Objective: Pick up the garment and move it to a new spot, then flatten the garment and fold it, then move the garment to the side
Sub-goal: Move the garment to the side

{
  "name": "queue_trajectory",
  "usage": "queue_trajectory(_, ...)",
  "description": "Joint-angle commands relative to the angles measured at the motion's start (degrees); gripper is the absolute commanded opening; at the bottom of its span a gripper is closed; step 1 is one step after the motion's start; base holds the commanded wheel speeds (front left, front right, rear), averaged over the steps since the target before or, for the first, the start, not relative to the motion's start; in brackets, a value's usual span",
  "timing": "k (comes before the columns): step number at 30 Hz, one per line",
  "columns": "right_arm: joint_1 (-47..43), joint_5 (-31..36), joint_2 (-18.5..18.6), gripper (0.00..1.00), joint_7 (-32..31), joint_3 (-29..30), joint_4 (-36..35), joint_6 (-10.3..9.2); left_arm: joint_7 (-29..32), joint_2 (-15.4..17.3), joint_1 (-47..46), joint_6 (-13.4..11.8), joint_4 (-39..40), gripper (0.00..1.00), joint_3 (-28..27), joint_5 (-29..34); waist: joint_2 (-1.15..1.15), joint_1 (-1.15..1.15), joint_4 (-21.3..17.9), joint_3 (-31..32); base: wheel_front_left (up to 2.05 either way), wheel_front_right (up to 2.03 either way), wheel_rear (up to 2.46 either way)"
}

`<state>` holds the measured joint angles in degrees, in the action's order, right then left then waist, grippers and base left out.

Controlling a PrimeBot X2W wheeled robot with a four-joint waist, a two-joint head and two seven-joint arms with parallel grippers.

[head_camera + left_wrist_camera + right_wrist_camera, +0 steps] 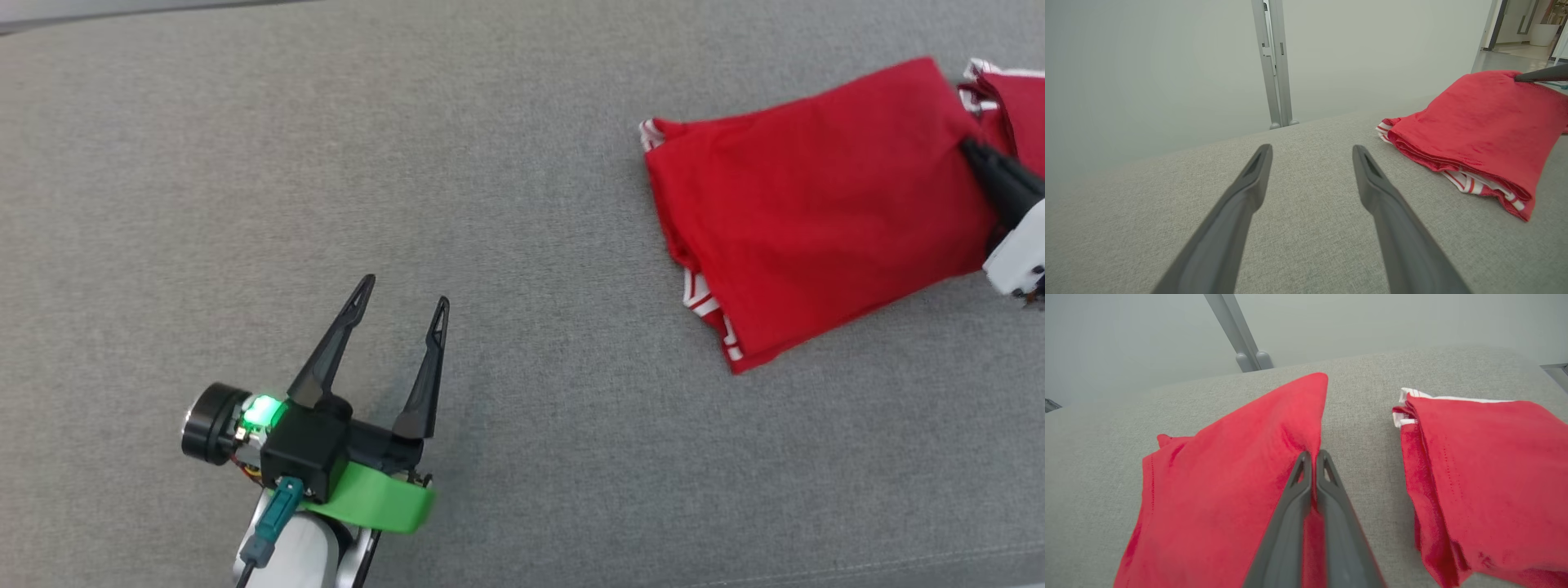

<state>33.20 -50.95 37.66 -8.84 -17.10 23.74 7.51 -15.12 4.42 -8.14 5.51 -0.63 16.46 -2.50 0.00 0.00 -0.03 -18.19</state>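
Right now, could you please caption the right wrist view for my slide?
Right gripper, jaws shut, pinches the folded red garment on grey upholstery; a second red cloth lies apart.

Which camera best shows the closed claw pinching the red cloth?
Right wrist view: the right gripper is shut on the folded red cloth garment's edge, up close. The head view shows this small at its border; the left wrist view, a distant fingertip.

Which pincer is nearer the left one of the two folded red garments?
Right. The right pincer is shut on the right edge of the folded red garment; the left pincer is open over the grey fabric surface, well apart to its left.
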Motion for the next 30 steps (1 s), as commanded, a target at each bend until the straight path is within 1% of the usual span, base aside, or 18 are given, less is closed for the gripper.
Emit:
queue_trajectory(1,1.8,1.1,1.0,0.0,-0.6,1.1,-0.9,-0.05,0.0,0.7,-1.6,0.3,0.4,1.0,-0.4,0.5,0.0,0.0,-6.3,-6.8,0.0,0.0,0.0)
queue_trajectory(4,3.9,3.2,2.9,0.0,-2.3,4.2,-2.2,-0.05,0.0,1.7,-2.9,0.6,1.0,1.0,-0.2,1.1,0.0,0.0,-7.4,-8.9,0.0,0.0,0.0)
queue_trajectory(7,5.3,5.1,4.7,0.0,-4.4,8.3,-3.4,-0.06,0.0,2.4,-3.6,1.0,1.2,1.0,0.2,1.5,0.0,0.0,-7.7,-10.7,0.0,0.0,0.0)
queue_trajectory(12,5.0,8.5,8.1,0.0,-7.6,16.2,-5.9,-0.05,0.0,3.1,-4.3,1.1,1.4,1.0,0.6,1.5,0.0,0.0,-6.8,-13.0,0.0,0.0,0.0)
queue_trajectory(15,4.1,9.5,10.2,0.0,-9.1,20.4,-5.6,-0.06,0.0,3.3,-4.7,1.3,1.5,1.0,0.6,1.5,0.0,0.0,-6.0,-14.2,0.0,0.0,0.0)
queue_trajectory(17,3.7,11.5,11.0,0.56,-9.4,23.5,-4.4,-0.06,0.0,3.4,-5.1,1.4,1.5,1.0,0.6,1.5,0.0,0.0,-5.5,-14.7,0.0,0.0,0.0)
queue_trajectory(18,3.8,12.9,11.0,1.0,-8.9,24.8,-4.0,-0.06,0.0,3.4,-5.2,1.4,1.5,1.0,0.6,1.5,0.0,0.0,-5.2,-14.9,0.0,0.0,0.0)
queue_trajectory(20,4.2,17.9,9.9,1.0,-6.3,27.2,-3.3,-0.05,0.0,3.4,-5.6,1.4,1.4,1.0,0.7,1.4,0.0,0.0,-4.5,-14.8,0.0,0.0,0.0)
queue_trajectory(24,3.1,26.9,4.7,1.0,-0.7,27.5,-3.8,-0.03,0.0,2.7,-5.6,1.4,0.7,1.0,1.0,1.2,0.0,0.0,-3.2,-12.4,0.0,0.0,0.0)
queue_trajectory(25,2.6,28.8,2.6,1.0,0.7,27.3,-3.9,-0.07,0.0,2.5,-5.3,1.3,0.5,1.0,1.1,1.1,0.0,0.0,-2.9,-11.3,0.0,0.0,0.0)
queue_trajectory(26,1.8,30.1,-0.3,1.0,2.1,26.6,-4.2,-0.07,0.0,2.3,-4.8,1.1,0.4,1.0,1.1,1.0,0.0,0.0,-2.6,-10.1,0.0,0.0,0.0)
queue_trajectory(28,0.2,31.6,-4.6,1.0,4.3,25.6,-4.3,-0.06,0.0,2.0,-3.9,0.9,0.0,1.0,1.0,0.8,0.0,0.0,-2.0,-7.7,0.0,0.0,0.0)
queue_trajectory(30,-1.9,31.7,-8.9,1.0,7.1,24.4,-4.3,-0.07,0.0,1.5,-3.2,0.4,-0.5,1.0,0.9,0.5,0.0,0.0,-1.3,-5.2,0.0,0.0,0.0)
